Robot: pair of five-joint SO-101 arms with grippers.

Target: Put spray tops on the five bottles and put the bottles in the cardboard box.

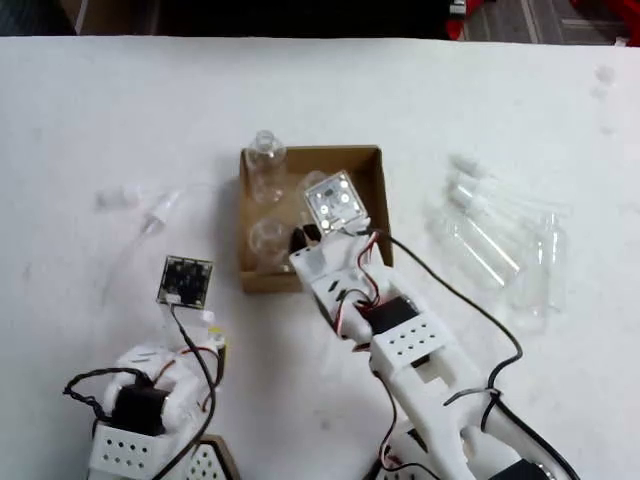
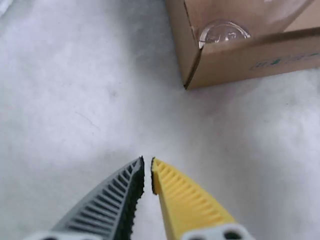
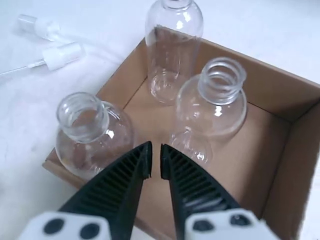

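On the white table (image 1: 100,120) the high view has the cardboard box (image 1: 375,170) in the middle, with three uncapped bottles inside it: a far bottle (image 1: 267,162) against the far left corner, a near bottle (image 1: 268,240) by the near left corner, and a third bottle (image 1: 318,186) partly under the right arm (image 1: 400,340), which reaches over the box with the right gripper (image 1: 303,240) above its near side. Two spray tops (image 1: 150,208) lie left of the box, loose bottles (image 1: 535,265) lie on their sides to its right with more spray tops (image 1: 470,190) beside them, and the left arm (image 1: 140,400) sits at the near left, apart from the box. From the left wrist, the left gripper (image 2: 147,172) hangs over bare table near a box corner, its fingers pressed almost together and holding nothing. From the right wrist, the right gripper's fingers are likewise closed and empty, just above the box floor between the near and third bottles.
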